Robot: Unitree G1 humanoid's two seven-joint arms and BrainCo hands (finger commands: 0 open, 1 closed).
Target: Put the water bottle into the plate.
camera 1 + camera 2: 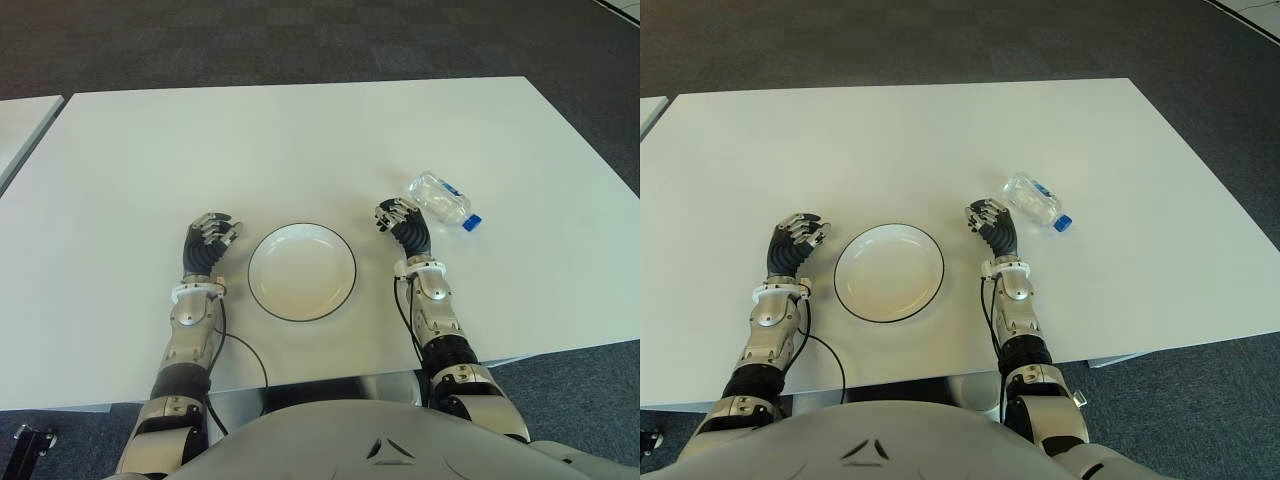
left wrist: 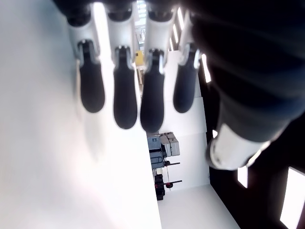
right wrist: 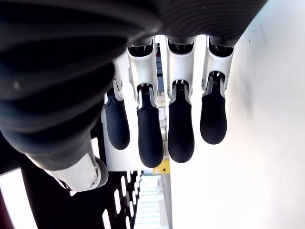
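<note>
clear water bottle [image 1: 440, 197] lies on counter [image 1: 300, 140] beside empty right hand [image 1: 398, 219]; left hand [image 1: 212, 236] empty, fingers relaxed, left of plate [image 1: 301, 271].

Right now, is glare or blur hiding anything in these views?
Eye views: even light, the water bottle and plate clear on the table. Left wrist view: the table is washed out beside the left robot hand. Right wrist view: bright table, right robot hand close, empty.

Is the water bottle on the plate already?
No, the water bottle lies on the table beyond the right hand, and the plate holds nothing.
</note>
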